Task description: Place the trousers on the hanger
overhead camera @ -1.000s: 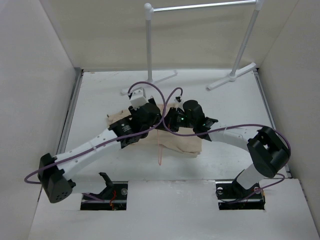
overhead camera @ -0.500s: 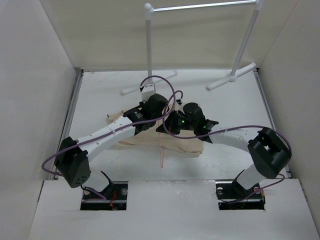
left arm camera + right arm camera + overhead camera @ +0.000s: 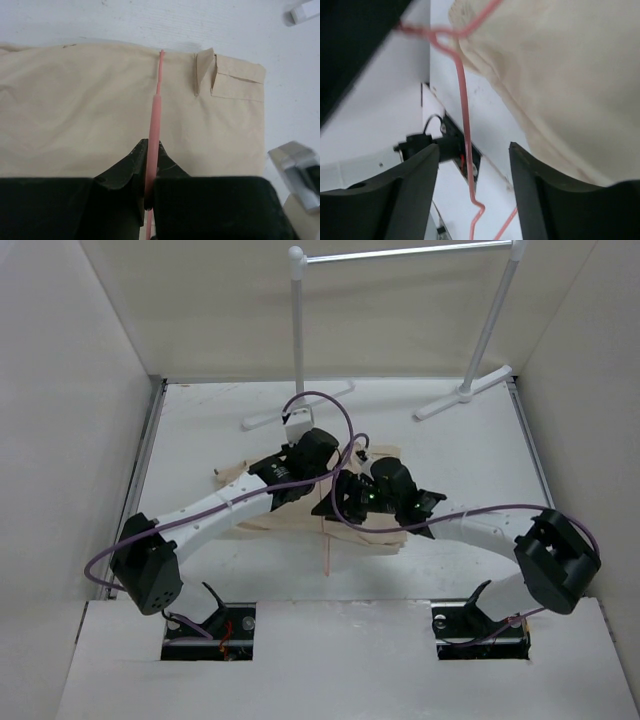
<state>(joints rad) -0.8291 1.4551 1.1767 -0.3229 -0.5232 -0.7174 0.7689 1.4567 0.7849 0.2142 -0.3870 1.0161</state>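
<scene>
left end effector (image 3: pixel 148 150): clamped on hanger (image 3: pixel 156 100)
right end effector (image 3: pixel 472 150): wide, straddling hanger, no grip
hanger axis: straight ahead of left end effector, across trousers (image 3: pixel 75 110)

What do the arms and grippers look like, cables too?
Left arm and right arm: white links, bulky black joints, a purple cable looping along each. Left gripper and right gripper: all black. A green light glows at the right wrist.

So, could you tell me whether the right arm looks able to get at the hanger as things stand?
Probably yes: the right pincer stands open, with the bare wire of the hanger running between its fingers, beside the trousers. The left pincer grips the wire elsewhere, seemingly out of the way.
</scene>
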